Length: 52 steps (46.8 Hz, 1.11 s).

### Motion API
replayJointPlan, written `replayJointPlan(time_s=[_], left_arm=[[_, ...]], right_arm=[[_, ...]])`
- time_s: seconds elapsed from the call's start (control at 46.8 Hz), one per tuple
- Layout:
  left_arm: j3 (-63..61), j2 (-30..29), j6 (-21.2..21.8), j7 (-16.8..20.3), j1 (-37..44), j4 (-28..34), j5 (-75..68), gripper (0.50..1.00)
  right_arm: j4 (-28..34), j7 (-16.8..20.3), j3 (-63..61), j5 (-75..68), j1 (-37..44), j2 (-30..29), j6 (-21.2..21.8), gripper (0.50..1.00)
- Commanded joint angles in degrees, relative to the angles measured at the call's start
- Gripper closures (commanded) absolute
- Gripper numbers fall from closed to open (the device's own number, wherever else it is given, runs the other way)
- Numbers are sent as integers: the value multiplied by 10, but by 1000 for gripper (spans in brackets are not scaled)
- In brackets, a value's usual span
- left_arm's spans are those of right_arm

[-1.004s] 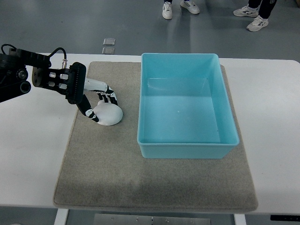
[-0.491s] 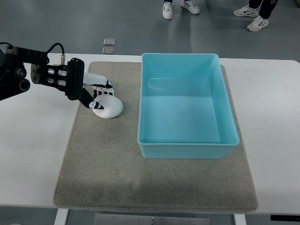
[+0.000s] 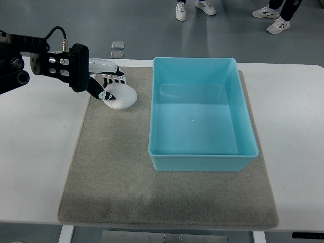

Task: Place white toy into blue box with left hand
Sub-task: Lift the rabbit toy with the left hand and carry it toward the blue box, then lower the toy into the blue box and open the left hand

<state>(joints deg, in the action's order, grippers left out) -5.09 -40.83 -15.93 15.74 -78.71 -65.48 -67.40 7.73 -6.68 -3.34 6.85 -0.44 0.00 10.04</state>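
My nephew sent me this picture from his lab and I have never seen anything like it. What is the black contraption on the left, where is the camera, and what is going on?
The camera sits on a humanoid robot and looks steeply down at a white table from the robot's own side. The black contraption entering from the left edge is the robot's left arm, ending in a left hand with jointed fingers. Those fingers are curled around a white toy, a rounded, egg-like object. The hand and toy are over the far left corner of a grey mat that covers much of the table. To the right on the mat stands an empty blue box, open at the top. The right arm does not show. At the top edge, on the floor beyond the table, you can see the shoes of people standing nearby.
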Motion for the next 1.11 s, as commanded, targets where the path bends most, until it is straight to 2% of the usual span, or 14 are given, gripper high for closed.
replayJointPlan(time_s=[0.0,0.491,0.683,1.089], left_arm=[[14,1,6,0,-2,-2,0,1000],[63,12,23,0,-16,-14,7,1000],[67,51,47,0,-17,-14,7,1000],[74,114,49,6,-7,-11,9,1000]], right_arm=[[0,0,0,0,0,0,1,564],[0,0,0,0,0,0,1,564],[0,0,0,0,0,0,0,564],[0,0,0,0,0,0,0,564]])
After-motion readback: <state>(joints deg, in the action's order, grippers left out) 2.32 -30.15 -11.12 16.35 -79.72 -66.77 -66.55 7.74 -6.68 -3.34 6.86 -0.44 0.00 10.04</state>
